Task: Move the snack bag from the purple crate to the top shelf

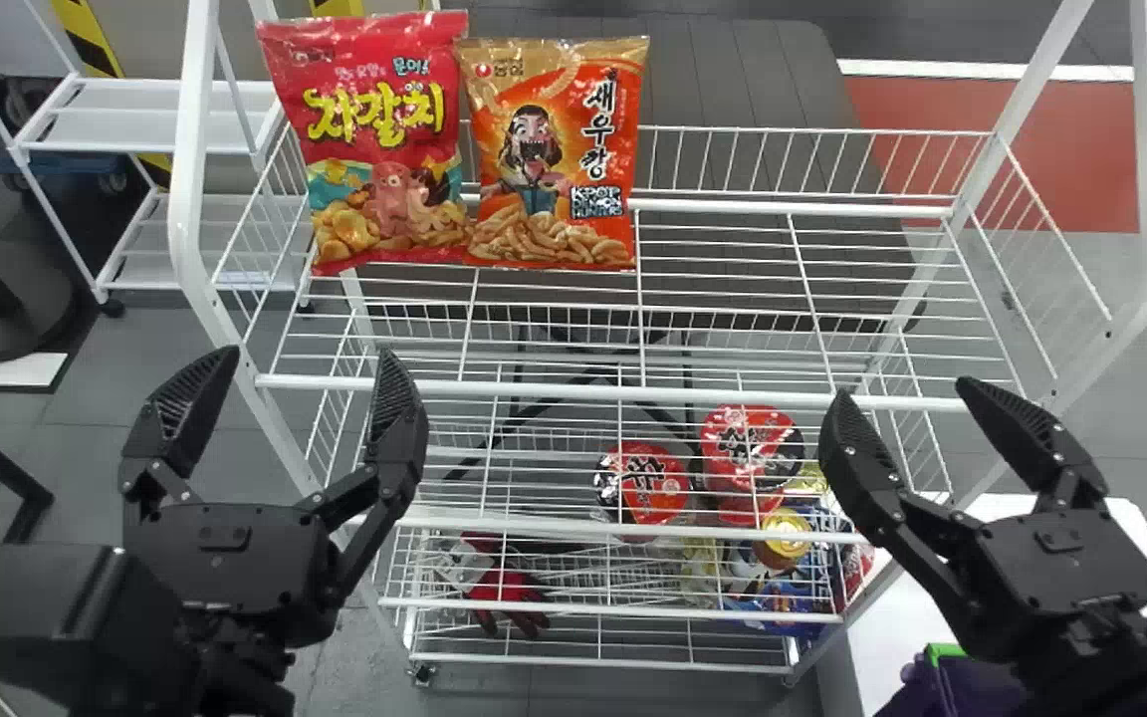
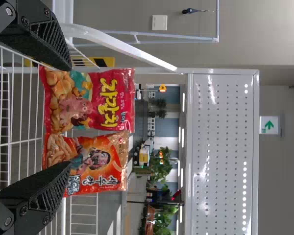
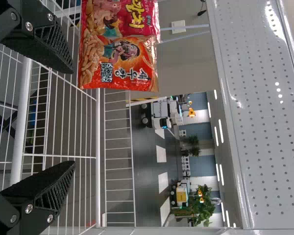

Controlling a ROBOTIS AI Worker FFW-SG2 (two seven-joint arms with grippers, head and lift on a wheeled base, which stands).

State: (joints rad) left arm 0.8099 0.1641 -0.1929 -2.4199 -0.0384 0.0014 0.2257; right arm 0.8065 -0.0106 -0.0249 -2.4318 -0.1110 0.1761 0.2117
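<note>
A: Progress on the snack bag job?

B: Placing looks done, or close. Two bags on the top shelf: red snack bag, orange snack bag. Both upright, side by side at the robot's left end, touching at the edges. Red is the outer one.

A: Which one is the task's bag?

B: Can't tell. Task names one bag, doesn't say which. Either way, both sit at the goal.

A: And the purple crate?

B: Low on the robot's right, by the white table, partly behind the right arm. Contents can't be made out, so another bag in there can't be ruled out.

A: Claws?

B: Right gripper: fingers spread wide, nothing between them, in front of the rack's right side. Left gripper: also wide apart, holding nothing, in front of the left end. The bags are beyond the fingers, not between them.

A: So what's left?

B: If the wanted bag is one of those two, only clearing the arms from the rack, without brushing the bags. They're soft and tall, so a knock would probably tip one. If the wanted bag is in the crate, the whole pick is left: right arm down, grasp, lift over the front rail, stand it up.

A: Best label?

B: Likely placed, both claws free. Crate unconfirmed.
</note>
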